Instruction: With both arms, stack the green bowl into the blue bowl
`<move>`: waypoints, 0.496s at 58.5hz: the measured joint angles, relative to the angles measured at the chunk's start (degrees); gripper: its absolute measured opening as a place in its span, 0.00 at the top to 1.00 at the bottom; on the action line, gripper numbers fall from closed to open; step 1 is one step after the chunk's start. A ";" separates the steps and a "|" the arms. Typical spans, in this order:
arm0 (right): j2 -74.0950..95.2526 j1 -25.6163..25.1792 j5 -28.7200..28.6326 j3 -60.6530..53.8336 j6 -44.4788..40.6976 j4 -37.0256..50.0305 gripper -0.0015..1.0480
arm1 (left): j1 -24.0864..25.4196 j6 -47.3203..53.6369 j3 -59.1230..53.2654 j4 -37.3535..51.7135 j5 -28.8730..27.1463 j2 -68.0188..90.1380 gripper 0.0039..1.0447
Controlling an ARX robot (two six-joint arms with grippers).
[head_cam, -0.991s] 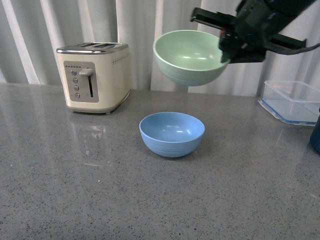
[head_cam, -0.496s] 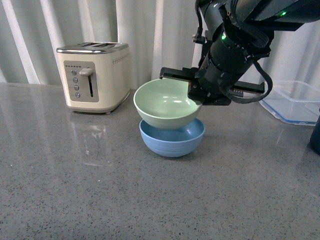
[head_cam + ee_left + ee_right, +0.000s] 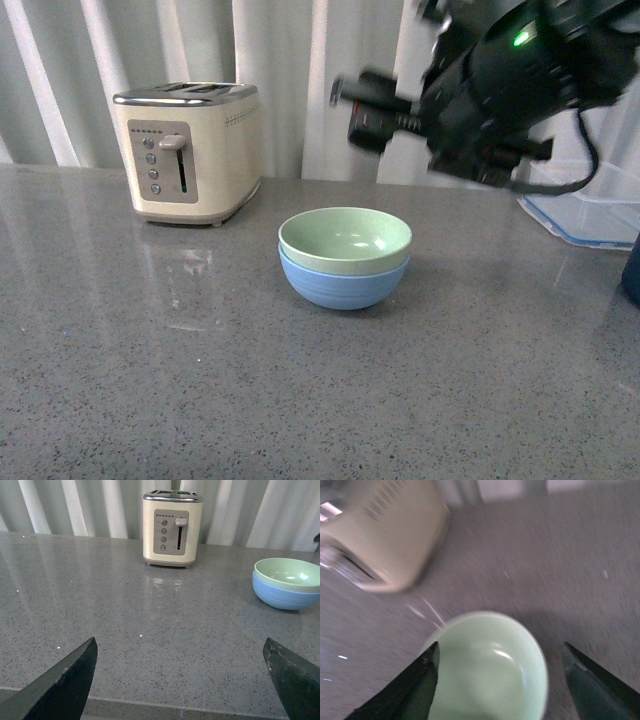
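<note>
Sitting nested in the blue bowl (image 3: 340, 283), the green bowl (image 3: 345, 240) hides its inside. Right gripper (image 3: 500, 680) hangs blurred above, jaws wide; left gripper (image 3: 180, 675) wide open too, its arm unseen.

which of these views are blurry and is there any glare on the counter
Front view: the right arm is motion-smeared; the green bowl, blue bowl and toaster are sharp, with a pale reflection on the counter. Left wrist view: sharp. Right wrist view: blurred throughout.
</note>
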 joint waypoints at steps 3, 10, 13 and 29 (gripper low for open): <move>-6.47 -0.28 -3.15 -6.93 -0.39 9.81 0.22 | 0.00 0.00 0.00 0.00 0.00 0.00 0.06; -19.69 -0.57 14.88 -21.75 -12.92 26.58 0.38 | 0.00 0.00 0.00 0.00 0.07 0.00 0.06; -22.43 -2.05 15.58 -26.86 -15.65 29.00 0.47 | 0.00 0.00 0.00 0.00 0.00 0.00 0.06; -30.99 -8.44 10.40 -47.17 -20.24 34.84 0.91 | 0.00 0.00 0.00 0.00 0.04 0.00 0.06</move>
